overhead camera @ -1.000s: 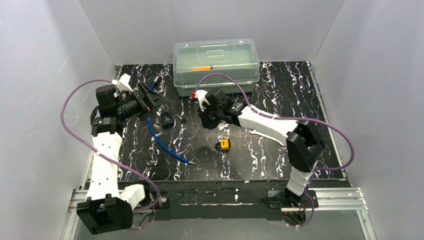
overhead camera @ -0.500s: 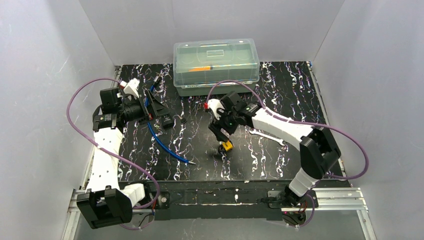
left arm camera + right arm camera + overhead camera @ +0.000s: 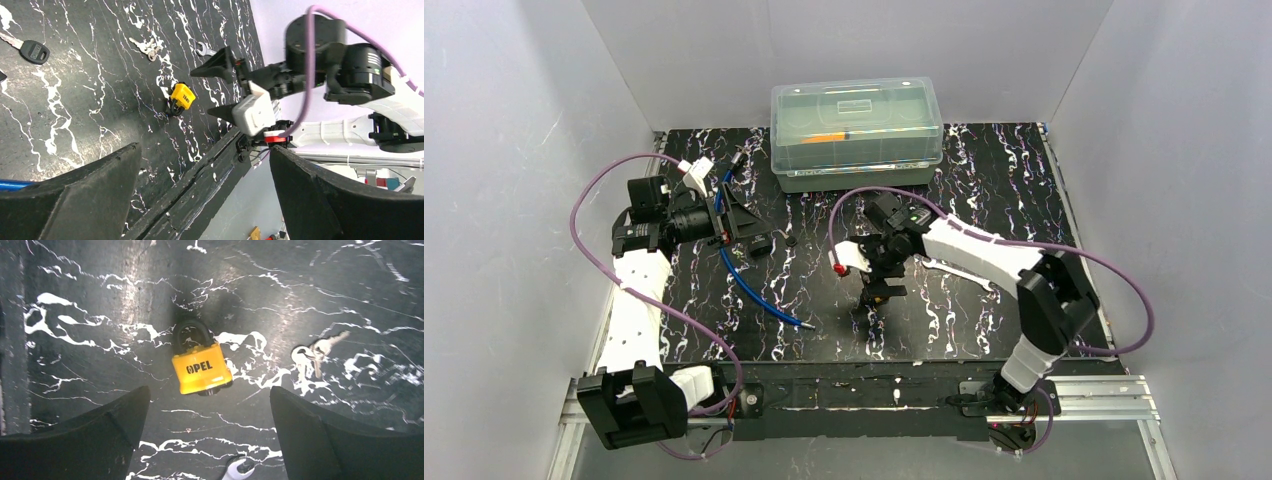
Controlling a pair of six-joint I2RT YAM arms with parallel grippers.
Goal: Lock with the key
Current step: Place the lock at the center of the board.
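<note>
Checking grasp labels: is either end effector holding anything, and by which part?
Nothing held: left end effector and right end effector are open; padlock and key lie free.

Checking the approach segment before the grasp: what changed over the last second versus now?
The right gripper turned and moved toward the near edge and now hovers over the yellow padlock, its jaws opened wide and touching nothing. The left gripper shifted only slightly and is open as before. Nothing was visibly taken or released. The key lies beside the padlock, untouched. The blue cable and the box stayed put.
</note>
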